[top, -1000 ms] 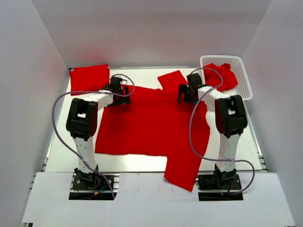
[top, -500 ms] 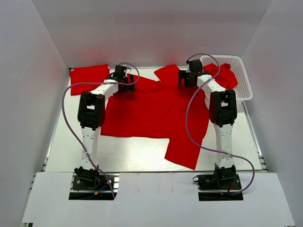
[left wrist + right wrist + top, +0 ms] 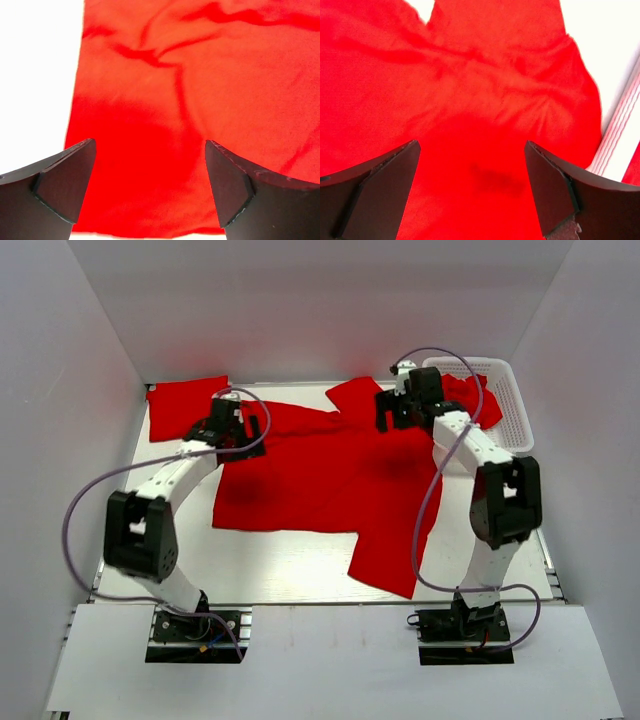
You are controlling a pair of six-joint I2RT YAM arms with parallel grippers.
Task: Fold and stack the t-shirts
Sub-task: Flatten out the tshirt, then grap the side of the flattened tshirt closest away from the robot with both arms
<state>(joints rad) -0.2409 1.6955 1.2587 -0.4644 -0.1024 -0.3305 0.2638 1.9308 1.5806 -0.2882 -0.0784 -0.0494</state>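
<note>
Jaws of left gripper [image 3: 150,150] and right gripper [image 3: 470,150] stand wide apart, empty, above spread bright red cloth t-shirt [image 3: 320,480].

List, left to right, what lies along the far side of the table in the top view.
folded t-shirt → left gripper → right gripper → white basket

The spread t-shirt [image 3: 320,480] has slid rearward; left gripper [image 3: 150,145] and right gripper [image 3: 472,145] have apparently released it.
</note>
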